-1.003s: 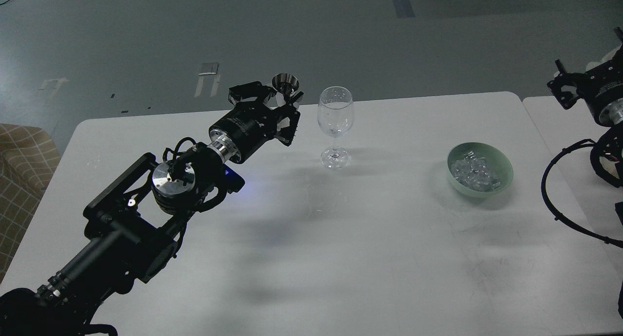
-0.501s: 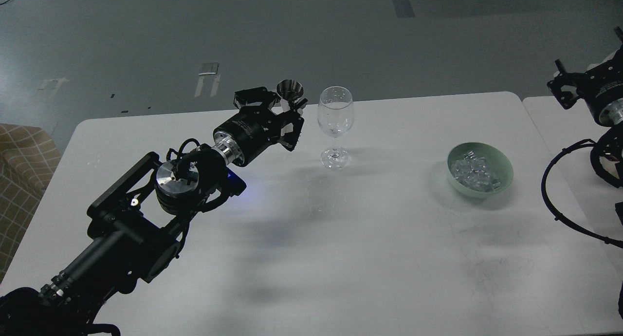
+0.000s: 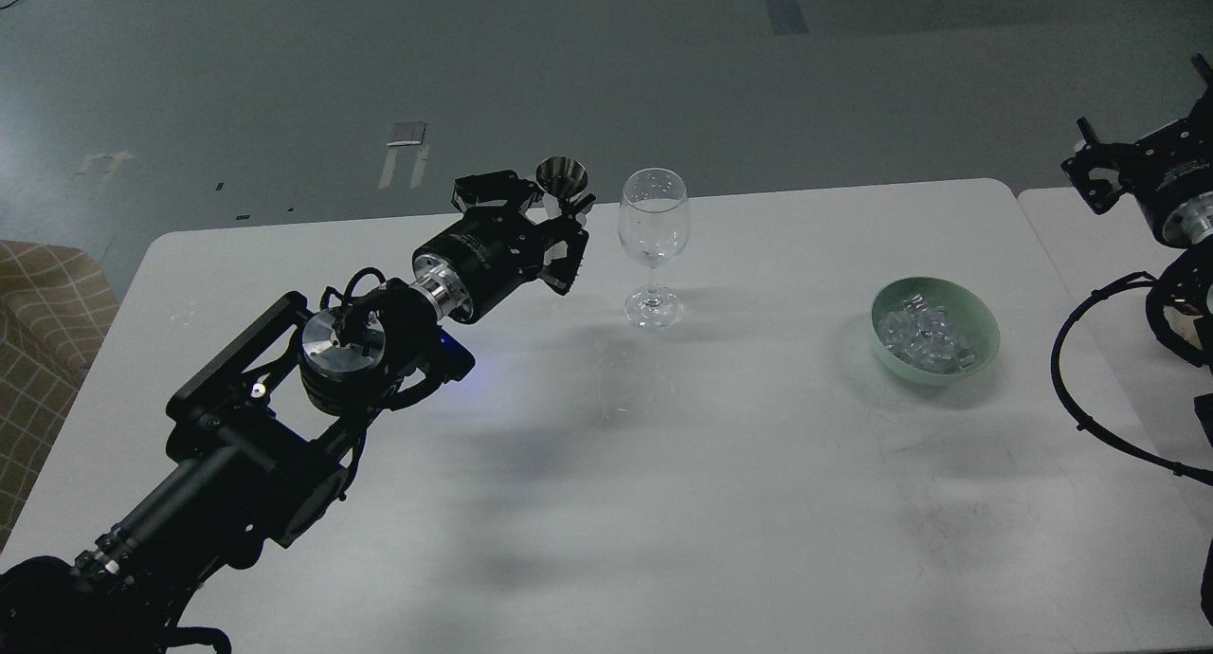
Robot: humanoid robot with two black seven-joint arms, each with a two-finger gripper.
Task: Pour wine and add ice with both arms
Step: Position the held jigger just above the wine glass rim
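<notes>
Heap of small clear glassy ice cubes [image 3: 924, 337] lying in a pale green round bowl [image 3: 981, 320] on the right part of the desk, well apart from both tools. Clear stemmed wine glass [image 3: 653, 246] upright near the far edge of the desk, left of the bowl, with nothing visible in its cup.

Left tool [image 3: 561, 220] just beside the glass on its left, closed around the narrow stem of a small shiny metal cone-shaped cup [image 3: 561, 176], mouth of the cup facing up and tilted slightly. Cup near the rim of the glass but apart from it.

White smooth desk [image 3: 739, 502] with rounded corners, faintly scuffed, a second white surface [image 3: 1052, 220] butted against its right side. Grey floor [image 3: 569, 66] beyond, marked with pale tape patches; a tan checked cushion [image 3: 43, 351] at the left edge.

Black jointed left arm [image 3: 275, 417] stretched diagonally from the lower left corner up toward the glass, silver joint disc facing the camera, blue light glowing under the wrist. Black right arm [image 3: 1170, 208] only partly in view at the right edge, held above the second surface, a black cable [image 3: 1071, 370] looping below it; right tool [image 3: 1095, 166] small and dark, wide open and empty.
</notes>
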